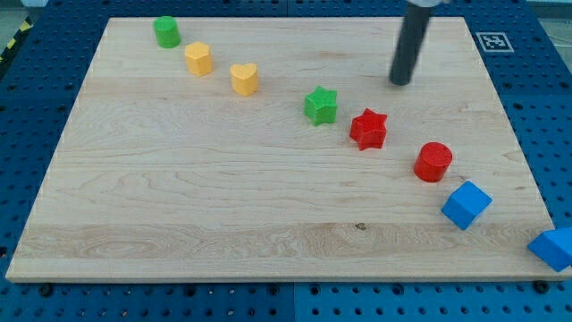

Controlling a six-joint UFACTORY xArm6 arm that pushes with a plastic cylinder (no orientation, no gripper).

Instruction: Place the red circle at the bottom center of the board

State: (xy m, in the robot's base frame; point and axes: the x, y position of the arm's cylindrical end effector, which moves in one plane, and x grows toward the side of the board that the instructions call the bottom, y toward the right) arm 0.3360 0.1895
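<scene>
One red circle (433,162) sits right of centre; my tip (399,83), holding nothing, hangs upper right; approach from its right, push lower-left.

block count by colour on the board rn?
Green: 2, cylinder, star
Yellow: 2, pentagon-like block, heart
Red: 2, star, circle
Blue: 2, cube, block at the board's right edge
Total: 8

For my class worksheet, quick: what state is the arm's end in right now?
No fingers: a bare rod. My tip holds nothing, apart from the red circle, toward the view's top.
</scene>
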